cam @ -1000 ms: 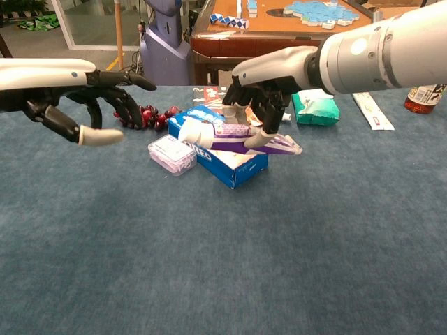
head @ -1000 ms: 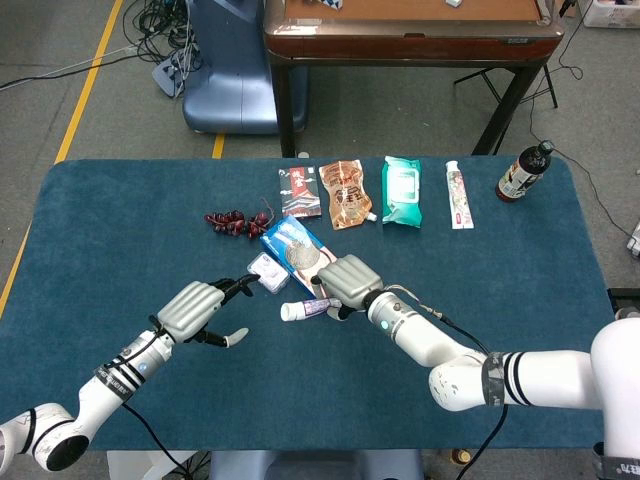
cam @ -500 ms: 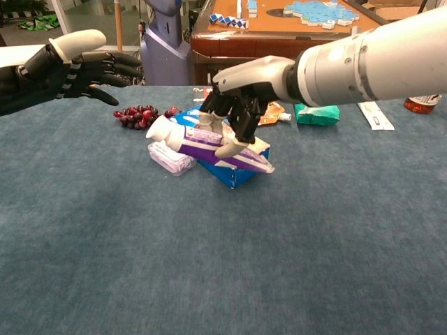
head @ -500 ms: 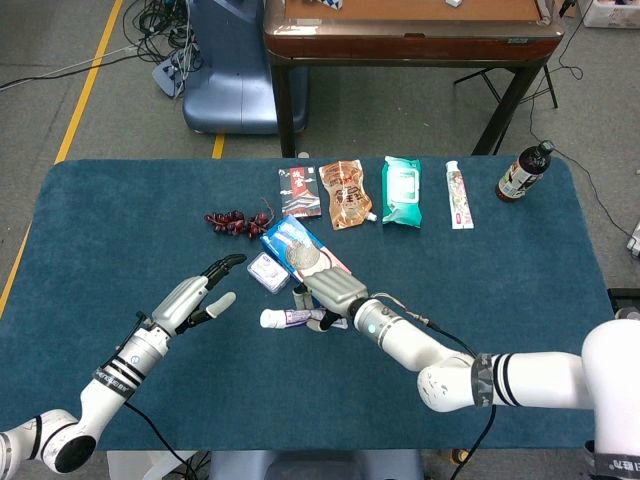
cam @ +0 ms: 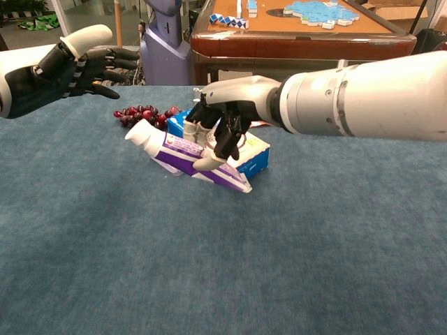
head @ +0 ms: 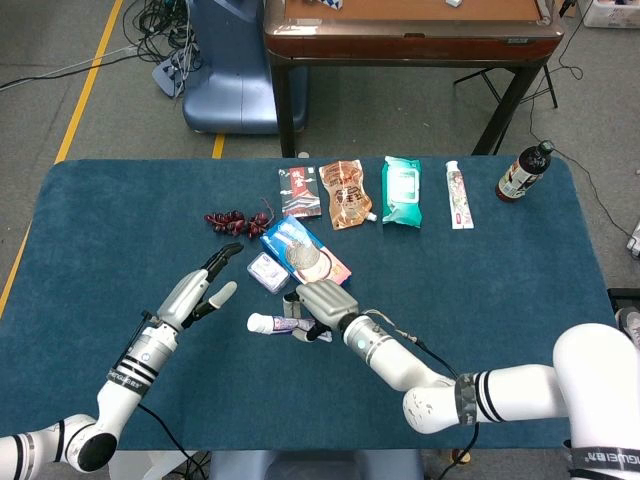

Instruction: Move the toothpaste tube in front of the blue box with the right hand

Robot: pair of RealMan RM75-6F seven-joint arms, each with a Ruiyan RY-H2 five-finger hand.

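Right robot hand (cam: 222, 129) clenched; left (cam: 84, 66) spread.

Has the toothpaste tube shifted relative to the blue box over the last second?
Yes. In the right hand, the toothpaste tube has moved leftward and toward the robot, off the blue box.

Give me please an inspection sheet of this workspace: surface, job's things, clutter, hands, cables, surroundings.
Surface: blue table, carpet-like cover.
Job's things: toothpaste tube held by right hand, tilted, near blue box.
Clutter: grapes, small clear case, three pouches, second tube, dark bottle along far edge.
Hands: left hand holds nothing, fingers apart.
Cables: thin cable along right forearm; cables on floor.
Surroundings: wooden table behind.
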